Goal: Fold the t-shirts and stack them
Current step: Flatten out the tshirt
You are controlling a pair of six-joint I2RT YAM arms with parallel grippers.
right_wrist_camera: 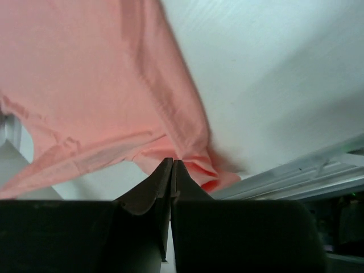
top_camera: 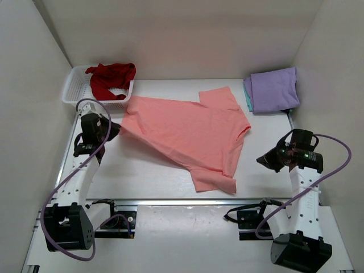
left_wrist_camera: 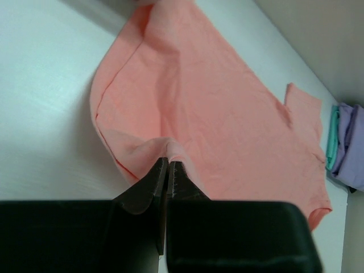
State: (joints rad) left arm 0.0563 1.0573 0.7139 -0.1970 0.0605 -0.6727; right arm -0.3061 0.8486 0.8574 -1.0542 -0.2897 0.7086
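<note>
Left hand (left_wrist_camera: 168, 162) pinches the pink shirt's (top_camera: 187, 132) edge, right hand (right_wrist_camera: 171, 162) shut and clear of it: a laying-out step, so next it likely needs pulling flat before folding.

Robot lab test cell for sure, not anyone's home. White table (top_camera: 142, 170) boxed in by plain white walls (top_camera: 34, 85) left, right and far, two robot arms (top_camera: 79, 170) bolted to a metal rail (top_camera: 187, 201) at the near edge, purple cables (top_camera: 341, 142) looping loose, pink shirt (top_camera: 187, 133) spread out.
</note>
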